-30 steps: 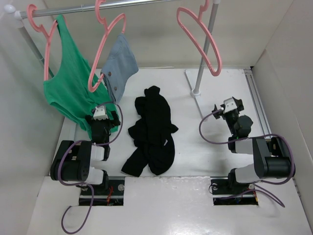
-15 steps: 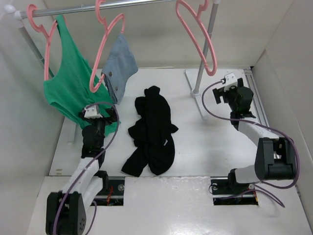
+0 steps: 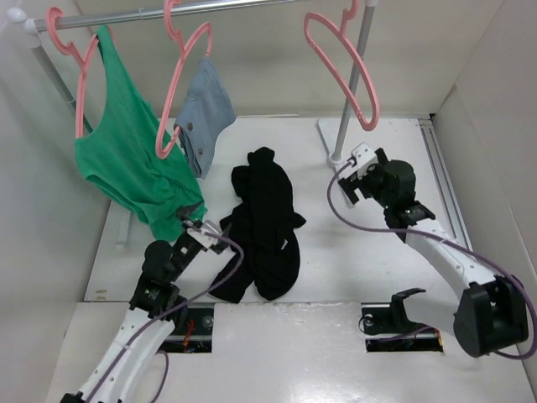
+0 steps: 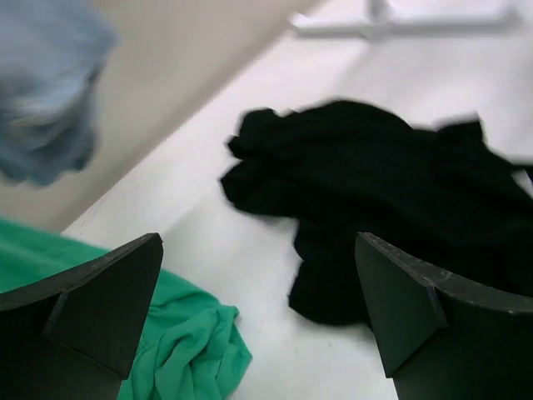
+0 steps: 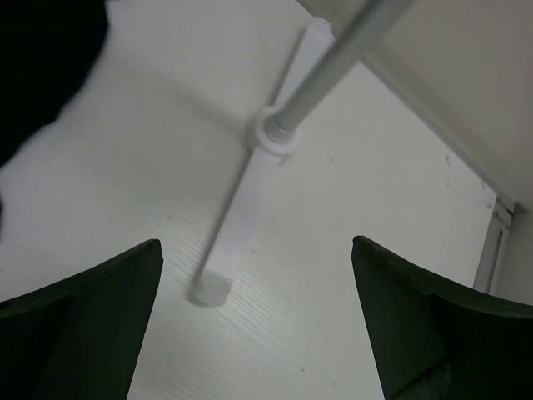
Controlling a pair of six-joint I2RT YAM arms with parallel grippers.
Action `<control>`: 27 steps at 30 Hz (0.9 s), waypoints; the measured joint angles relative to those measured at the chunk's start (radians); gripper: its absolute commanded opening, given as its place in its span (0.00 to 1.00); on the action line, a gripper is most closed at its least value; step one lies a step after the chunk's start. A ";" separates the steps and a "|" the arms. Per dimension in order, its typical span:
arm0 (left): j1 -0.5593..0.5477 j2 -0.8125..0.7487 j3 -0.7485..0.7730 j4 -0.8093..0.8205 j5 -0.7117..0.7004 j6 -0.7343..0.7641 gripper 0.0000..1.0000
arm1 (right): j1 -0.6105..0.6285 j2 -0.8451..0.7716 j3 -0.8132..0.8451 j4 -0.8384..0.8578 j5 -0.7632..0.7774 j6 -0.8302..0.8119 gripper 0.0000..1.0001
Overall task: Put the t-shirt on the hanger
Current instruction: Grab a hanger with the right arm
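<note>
My left fingers (image 4: 258, 243) have risen from beside the green top (image 3: 126, 159) and now hang spread wide just left of the t-shirt (image 3: 264, 222). It lies crumpled and unmoved in the middle of the tabletop (image 3: 361, 243). My right fingers (image 5: 256, 250), also wide apart and empty, have swung in from under the hanger (image 3: 370, 120) towards the rail's post (image 5: 333, 62). The hanger hangs bare. I judge the 1st pickup comes next.

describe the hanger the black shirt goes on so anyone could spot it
Follow the metal rail to its right end, by the upright post. The pink hanger there is the only bare one; its neighbours carry a green top and a grey-blue garment.
</note>
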 measured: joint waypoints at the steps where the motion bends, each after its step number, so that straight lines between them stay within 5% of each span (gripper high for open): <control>1: -0.028 0.000 0.011 -0.061 0.020 0.059 1.00 | 0.026 -0.019 0.002 -0.014 -0.014 -0.020 1.00; 6: -0.067 0.075 0.121 -0.315 0.131 0.289 1.00 | 0.167 0.000 0.056 -0.156 -0.206 -0.127 1.00; 11: -0.068 0.203 0.249 -0.415 0.199 0.378 0.98 | 0.365 0.185 0.265 -0.401 -0.282 -0.187 1.00; 16: -0.068 0.307 0.317 -0.438 0.280 0.417 0.80 | 0.528 0.327 0.539 -0.602 -0.280 -0.205 1.00; 27: -0.068 0.322 0.322 -0.362 0.372 0.367 0.85 | 0.598 0.204 0.902 -0.679 -0.191 -0.188 1.00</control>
